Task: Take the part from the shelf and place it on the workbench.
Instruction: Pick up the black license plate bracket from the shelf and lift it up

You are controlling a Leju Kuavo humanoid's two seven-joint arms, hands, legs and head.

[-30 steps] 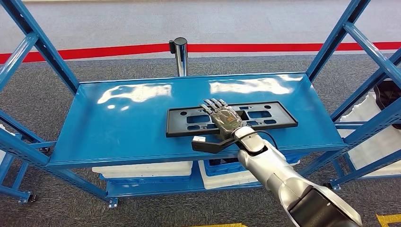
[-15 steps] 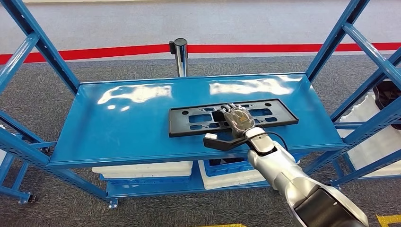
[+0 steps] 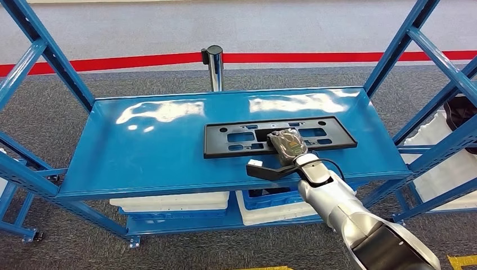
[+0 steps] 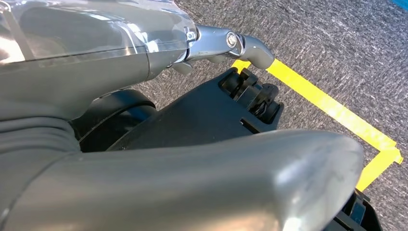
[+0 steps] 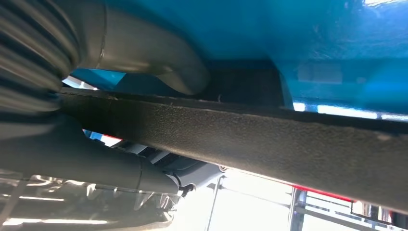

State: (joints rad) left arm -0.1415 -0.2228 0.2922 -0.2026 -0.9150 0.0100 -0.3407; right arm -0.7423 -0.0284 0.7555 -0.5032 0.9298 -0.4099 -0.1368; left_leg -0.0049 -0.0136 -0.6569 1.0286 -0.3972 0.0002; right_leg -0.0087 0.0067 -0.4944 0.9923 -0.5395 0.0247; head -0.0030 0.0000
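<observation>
Silver right arm [image 3: 343,211], black cable, dark translucent-backed robot hand [image 3: 288,145].

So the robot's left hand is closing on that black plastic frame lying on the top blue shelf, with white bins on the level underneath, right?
Not quite: it is the right hand, not the left, that is on the black frame. The head view shows the arm coming in from the right side. The rest holds: the frame lies on the top blue shelf, with white bins below.

Bare blue shelf [image 3: 146,146] lies open left of the part [image 3: 236,138]; slanted blue uprights [image 3: 394,50] hem both ends, a post [image 3: 214,62] stands far behind
</observation>
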